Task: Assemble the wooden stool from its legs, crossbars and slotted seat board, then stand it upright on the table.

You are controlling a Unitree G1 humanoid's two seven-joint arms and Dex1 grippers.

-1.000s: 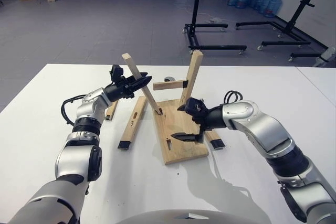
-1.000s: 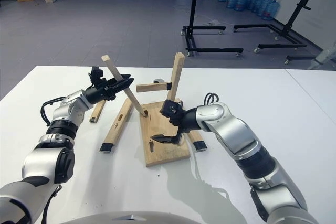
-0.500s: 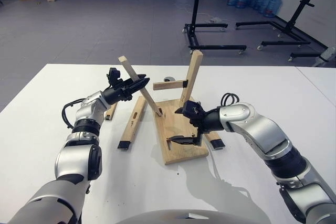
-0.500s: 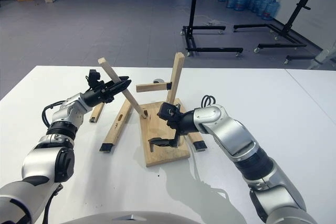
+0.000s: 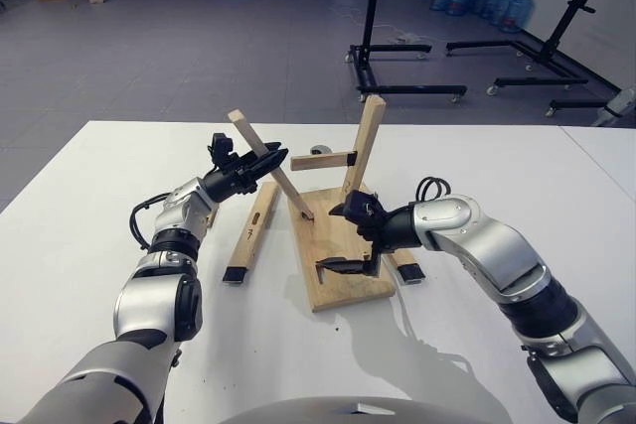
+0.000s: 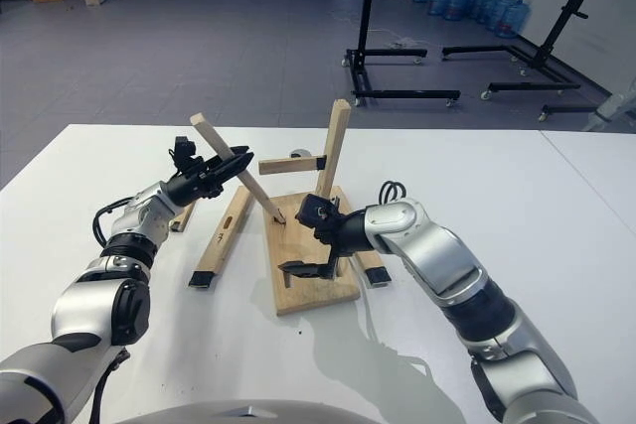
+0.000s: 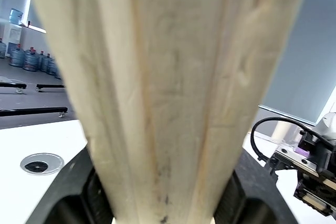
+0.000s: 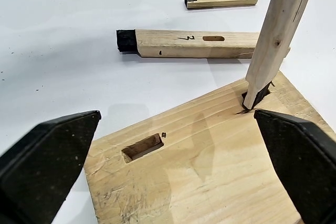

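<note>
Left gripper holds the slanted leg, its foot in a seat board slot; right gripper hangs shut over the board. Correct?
Not quite: the right gripper is open wide over the seat board, as the right wrist view shows. The rest holds: the left gripper holds the slanted leg, its foot in a slot.

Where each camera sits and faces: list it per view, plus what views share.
Eye views: on the head, facing forward and down at table and seat board; both arms, left gripper and right gripper show.
Left wrist view: on that wrist, facing out across the table to the room, the clamped leg crossing in front; own fingers flank it.
Right wrist view: on that wrist, facing down at the board; own open fingers frame it.
Shared: eye and right wrist views show the leg's foot at the board.
</note>
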